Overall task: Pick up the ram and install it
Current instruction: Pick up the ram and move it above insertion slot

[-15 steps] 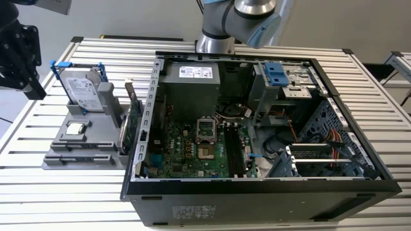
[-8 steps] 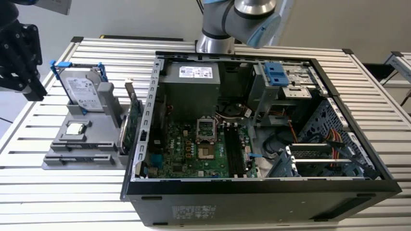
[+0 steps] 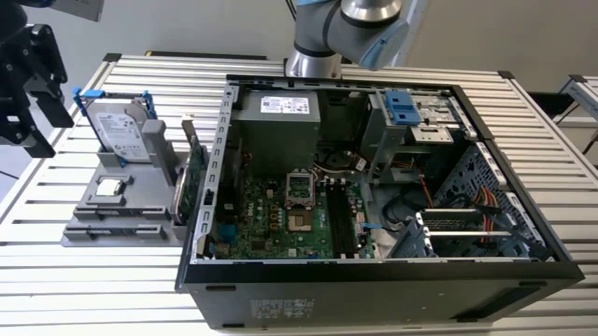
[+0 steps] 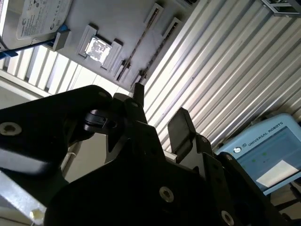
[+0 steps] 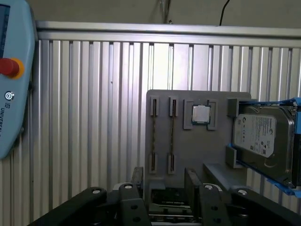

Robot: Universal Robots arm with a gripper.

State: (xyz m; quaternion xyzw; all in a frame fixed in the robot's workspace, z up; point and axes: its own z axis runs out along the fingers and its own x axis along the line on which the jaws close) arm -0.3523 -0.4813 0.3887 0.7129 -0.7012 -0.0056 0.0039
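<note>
Hand (image 5: 164, 178) is open right now, both black fingers (image 5: 137, 175) spread apart with nothing between them, so it's not holding anything. It hangs over the gray holder (image 5: 188, 141) that lies on the slatted metal worktop (image 5: 94, 117), on the exterior view's left of the open PC case (image 3: 374, 276).

Ram (image 5: 172, 136) sits on edge in one of the holder's two long slots, the one just beside the CPU (image 5: 201, 114). From above it's only a thin dark line. A similar thin strip runs in the neighbouring slot (image 5: 154, 136), can't tell much more about that one.

Hard drive (image 5: 263, 136) with blue clips stands at the holder's other end, away from the slots. Hand isn't touching the ram, it's up above the holder. Motherboard (image 3: 290, 210) lies exposed inside the case, well apart from the ram. Light-blue teach pendant (image 5: 11, 80) is off past the slot end, well apart from the holder.
</note>
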